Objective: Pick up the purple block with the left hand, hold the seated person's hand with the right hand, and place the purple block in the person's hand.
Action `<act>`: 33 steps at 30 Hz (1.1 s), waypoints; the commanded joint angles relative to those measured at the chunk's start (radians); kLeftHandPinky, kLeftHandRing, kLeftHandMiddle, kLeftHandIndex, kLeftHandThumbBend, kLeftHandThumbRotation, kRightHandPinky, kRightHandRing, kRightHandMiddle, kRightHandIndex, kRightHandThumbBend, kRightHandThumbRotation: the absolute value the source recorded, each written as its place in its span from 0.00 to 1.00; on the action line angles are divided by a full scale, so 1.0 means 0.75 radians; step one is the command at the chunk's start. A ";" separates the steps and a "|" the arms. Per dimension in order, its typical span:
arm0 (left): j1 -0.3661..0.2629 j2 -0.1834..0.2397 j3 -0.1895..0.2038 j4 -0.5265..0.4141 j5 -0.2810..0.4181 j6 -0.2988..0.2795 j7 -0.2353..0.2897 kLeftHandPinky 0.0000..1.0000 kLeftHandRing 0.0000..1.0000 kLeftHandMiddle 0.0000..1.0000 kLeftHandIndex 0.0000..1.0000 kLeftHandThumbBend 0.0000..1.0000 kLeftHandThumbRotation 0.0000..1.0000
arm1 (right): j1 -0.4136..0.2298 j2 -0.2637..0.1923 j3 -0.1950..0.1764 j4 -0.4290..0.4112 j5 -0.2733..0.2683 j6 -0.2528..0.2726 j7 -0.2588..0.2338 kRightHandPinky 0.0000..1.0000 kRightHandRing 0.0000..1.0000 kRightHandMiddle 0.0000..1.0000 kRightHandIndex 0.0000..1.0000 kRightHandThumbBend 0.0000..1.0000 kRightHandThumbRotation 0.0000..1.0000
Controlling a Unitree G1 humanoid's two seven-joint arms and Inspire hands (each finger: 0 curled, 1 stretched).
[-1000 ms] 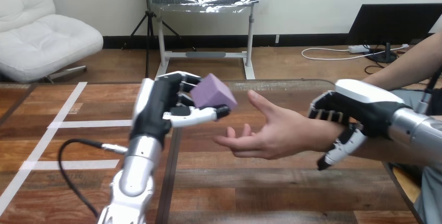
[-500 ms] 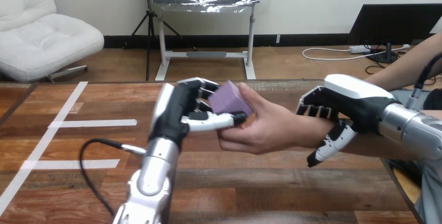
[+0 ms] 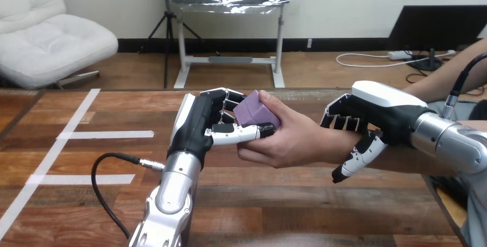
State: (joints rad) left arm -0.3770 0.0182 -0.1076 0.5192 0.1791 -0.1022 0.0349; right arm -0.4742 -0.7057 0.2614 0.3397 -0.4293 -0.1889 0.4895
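Surface: wooden plank table, with white tape lines on it well out to the far side of the left hand's back. Left arm rises from the bottom edge, silver forearm steep and leaning slightly toward the centre. Left hand is raised above the table, white back shell facing outward and palm facing the person. Its fingers curl over the top of the purple block and its thumb lies level beneath it, so the hand is grasping the block. The block sits just past the left palm, tilted, pinched between those fingers and the thumb. Person's hand meets it from the other side, thumb on the block's top and fingers wrapped under it, touching the left thumb tip; both hands are on the block. Nothing lies between the two hands but the block. Right hand sits over the person's wrist, fingers curled down across its far side and thumb hanging down its near side, clasping the wrist. Right arm enters from the right edge, lying along and above the person's forearm.
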 commanded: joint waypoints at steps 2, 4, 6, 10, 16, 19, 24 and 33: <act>-0.128 -0.038 -0.050 0.049 0.023 -0.035 -0.019 0.33 0.39 0.43 0.47 0.62 0.00 | 0.012 0.029 -0.022 -0.050 0.036 0.018 0.018 0.44 0.49 0.54 0.58 0.91 0.13; -0.129 -0.039 -0.052 0.062 0.022 -0.043 -0.022 0.32 0.38 0.43 0.47 0.62 0.00 | 0.016 0.030 -0.025 -0.060 0.042 0.023 0.021 0.44 0.49 0.55 0.58 0.91 0.13; -0.130 -0.039 -0.052 0.071 0.021 -0.048 -0.024 0.32 0.37 0.42 0.47 0.62 0.00 | 0.019 0.031 -0.026 -0.069 0.044 0.027 0.024 0.44 0.50 0.55 0.58 0.91 0.13; -0.132 -0.044 -0.052 0.092 0.014 -0.055 -0.030 0.31 0.37 0.42 0.47 0.62 0.00 | 0.025 0.027 -0.028 -0.083 0.047 0.027 0.024 0.45 0.50 0.55 0.58 0.91 0.14; -0.128 -0.042 -0.057 0.107 0.017 -0.061 -0.033 0.30 0.36 0.41 0.47 0.63 0.00 | 0.033 0.023 -0.031 -0.101 0.051 0.033 0.027 0.45 0.50 0.55 0.59 0.90 0.14; -0.125 -0.040 -0.059 0.112 0.017 -0.064 -0.038 0.30 0.36 0.41 0.47 0.62 0.00 | 0.041 0.023 -0.035 -0.111 0.055 0.035 0.026 0.44 0.50 0.55 0.59 0.90 0.14; -0.118 -0.037 -0.059 0.114 0.018 -0.067 -0.044 0.29 0.36 0.41 0.47 0.63 0.00 | 0.051 0.019 -0.038 -0.123 0.052 0.036 0.023 0.43 0.49 0.54 0.58 0.90 0.14; -0.085 0.003 -0.083 0.032 0.033 -0.007 -0.124 0.39 0.48 0.52 0.53 0.64 0.08 | 0.071 0.015 -0.049 -0.127 0.065 0.037 0.036 0.45 0.52 0.56 0.60 0.90 0.15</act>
State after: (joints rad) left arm -0.4011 0.0295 -0.1029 0.5835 0.1731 -0.1336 -0.0019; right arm -0.4348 -0.7064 0.2458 0.2728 -0.4170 -0.1582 0.5021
